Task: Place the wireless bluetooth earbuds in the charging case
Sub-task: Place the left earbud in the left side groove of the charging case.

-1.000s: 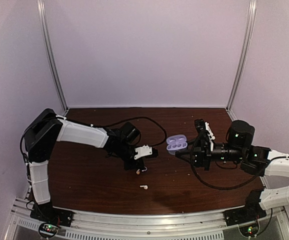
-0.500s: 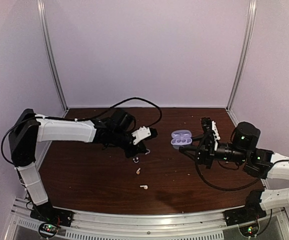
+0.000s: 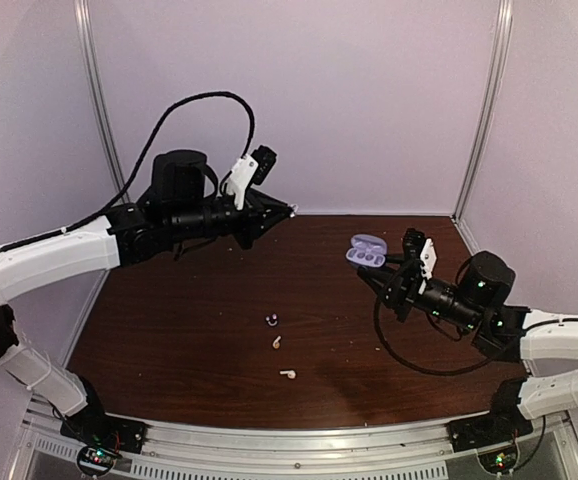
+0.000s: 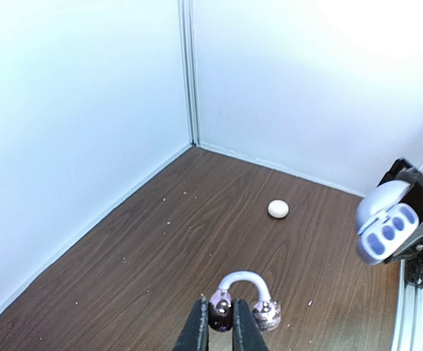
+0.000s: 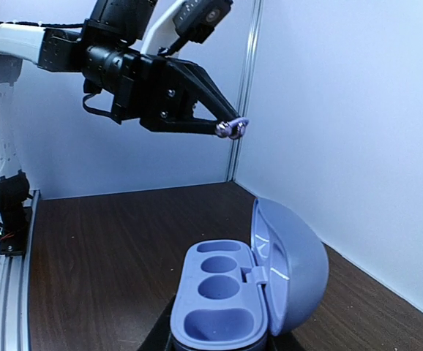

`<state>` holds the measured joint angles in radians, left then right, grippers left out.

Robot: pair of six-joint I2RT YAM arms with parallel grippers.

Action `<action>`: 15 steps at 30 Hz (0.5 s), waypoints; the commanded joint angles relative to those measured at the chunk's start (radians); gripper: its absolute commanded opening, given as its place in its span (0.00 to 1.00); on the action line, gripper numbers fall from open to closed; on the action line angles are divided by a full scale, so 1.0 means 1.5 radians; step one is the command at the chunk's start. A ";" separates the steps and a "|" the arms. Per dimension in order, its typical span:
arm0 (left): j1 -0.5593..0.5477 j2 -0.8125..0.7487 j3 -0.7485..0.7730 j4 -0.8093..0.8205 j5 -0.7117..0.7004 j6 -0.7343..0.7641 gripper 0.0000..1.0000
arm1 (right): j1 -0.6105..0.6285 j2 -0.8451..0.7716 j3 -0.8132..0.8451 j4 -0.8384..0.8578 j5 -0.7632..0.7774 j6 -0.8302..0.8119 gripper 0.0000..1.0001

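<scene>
**Top view.** Soft, even light from above. The walls (image 3: 299, 100) take a lilac cast. The dark worktop (image 3: 169, 340) carries a faint sheen toward 6 o'clock, and its shadows are weak and diffuse.

**Left wrist view.** The wall (image 4: 328, 66) is blown out to plain white at 1 o'clock. The fingers (image 4: 195, 330) at 6 o'clock are slightly soft, while the wood grain beyond is sharp.

**Right wrist view.** Cool blue cast. The case (image 5: 219, 292) at 6 o'clock is evenly lit, without glare.

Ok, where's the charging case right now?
Top view, right side: the open charging case sits in the right gripper, near the table's back right corner.
</scene>
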<state>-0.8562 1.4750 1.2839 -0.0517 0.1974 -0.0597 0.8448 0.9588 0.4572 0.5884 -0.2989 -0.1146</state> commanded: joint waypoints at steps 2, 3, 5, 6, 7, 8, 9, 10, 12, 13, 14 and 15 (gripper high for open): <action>-0.033 -0.006 0.007 0.061 -0.016 -0.079 0.02 | 0.007 0.045 0.005 0.122 0.111 -0.034 0.00; -0.040 0.001 0.012 0.061 -0.017 -0.086 0.02 | 0.009 0.058 0.009 0.128 0.119 -0.036 0.00; -0.054 0.012 0.020 0.068 -0.019 -0.100 0.02 | 0.015 0.076 0.020 0.132 0.133 -0.035 0.00; -0.060 0.016 0.021 0.075 -0.020 -0.108 0.02 | 0.020 0.083 0.023 0.135 0.144 -0.036 0.00; -0.067 0.019 0.022 0.084 -0.021 -0.117 0.02 | 0.025 0.090 0.025 0.141 0.152 -0.036 0.00; -0.074 0.022 0.021 0.096 -0.019 -0.125 0.01 | 0.029 0.096 0.026 0.145 0.159 -0.038 0.00; -0.080 0.024 0.020 0.107 -0.019 -0.134 0.01 | 0.034 0.101 0.029 0.149 0.172 -0.038 0.00; -0.087 0.027 0.020 0.116 -0.023 -0.139 0.01 | 0.039 0.106 0.031 0.151 0.183 -0.041 0.00; -0.100 0.036 0.025 0.124 -0.026 -0.145 0.01 | 0.052 0.115 0.034 0.156 0.212 -0.049 0.00; -0.105 0.043 0.030 0.124 -0.026 -0.148 0.01 | 0.057 0.118 0.038 0.158 0.226 -0.056 0.00; -0.109 0.051 0.036 0.121 -0.029 -0.149 0.01 | 0.063 0.122 0.039 0.158 0.235 -0.060 0.00; -0.113 0.057 0.041 0.117 -0.032 -0.150 0.01 | 0.068 0.125 0.042 0.157 0.241 -0.063 0.00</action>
<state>-1.0008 1.5272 1.2896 0.0486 0.1711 -0.2451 0.9176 1.1328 0.4767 0.7700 -0.0372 -0.1787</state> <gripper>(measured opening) 0.103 0.284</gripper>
